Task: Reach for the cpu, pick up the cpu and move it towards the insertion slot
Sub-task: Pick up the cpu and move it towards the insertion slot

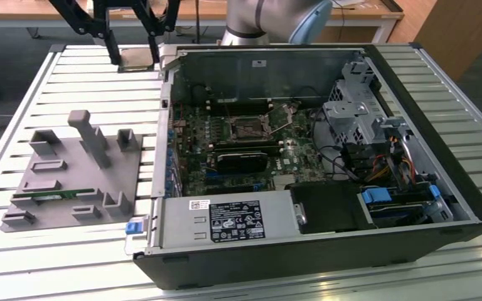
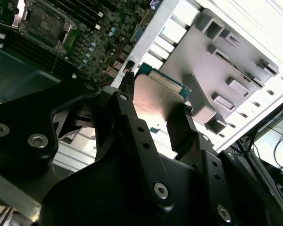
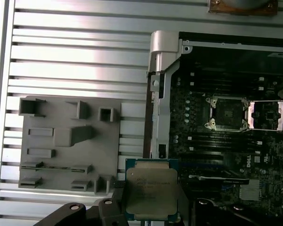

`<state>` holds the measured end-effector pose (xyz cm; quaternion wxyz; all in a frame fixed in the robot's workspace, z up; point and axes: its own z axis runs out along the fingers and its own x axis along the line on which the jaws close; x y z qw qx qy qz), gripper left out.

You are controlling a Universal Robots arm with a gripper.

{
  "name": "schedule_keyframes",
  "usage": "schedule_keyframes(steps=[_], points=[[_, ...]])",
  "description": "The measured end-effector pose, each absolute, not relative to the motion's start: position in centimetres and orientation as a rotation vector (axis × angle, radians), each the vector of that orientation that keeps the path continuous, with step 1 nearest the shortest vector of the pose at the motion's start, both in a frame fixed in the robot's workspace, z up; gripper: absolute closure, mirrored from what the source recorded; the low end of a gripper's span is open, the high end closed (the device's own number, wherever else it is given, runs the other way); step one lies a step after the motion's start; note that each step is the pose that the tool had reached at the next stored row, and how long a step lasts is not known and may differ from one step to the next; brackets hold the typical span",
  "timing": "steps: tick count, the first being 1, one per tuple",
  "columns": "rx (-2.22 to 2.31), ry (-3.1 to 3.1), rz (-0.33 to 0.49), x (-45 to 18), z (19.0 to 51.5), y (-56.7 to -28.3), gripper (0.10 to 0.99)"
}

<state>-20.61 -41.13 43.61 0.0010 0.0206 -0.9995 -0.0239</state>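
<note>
1. The gripper (image 2: 153, 115) is holding the cpu (image 3: 151, 190), its fingers (image 2: 181, 125) clamped on two opposite edges of the chip, so the silver top is showing between them in both wrist views
2. In the exterior view the gripper (image 1: 133, 56) is hanging over the far edge of the slatted worktop (image 1: 23, 138), just outside the far corner of the open computer case (image 1: 467, 188) on the exterior view's left
3. The insertion slot (image 3: 227, 113) is sitting on the motherboard inside the case, well apart from the chip, with its shiny frame lying open beside the dark centre
4. The grey fixture block (image 1: 73, 175) is resting on the worktop beside the case
5. The chip is looking light, stiff and flat, with a smooth metal lid that is likely slippery; the underside contacts are probably fragile, so gripping by the rim edges, as now, seems the safe hold
</note>
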Motion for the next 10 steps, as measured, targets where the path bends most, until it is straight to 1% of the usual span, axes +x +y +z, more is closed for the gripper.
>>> schedule_keyframes(steps=[10], points=[[0.065, -3.138, -0.075, -18.1, 43.6, -41.0, 0.557]])
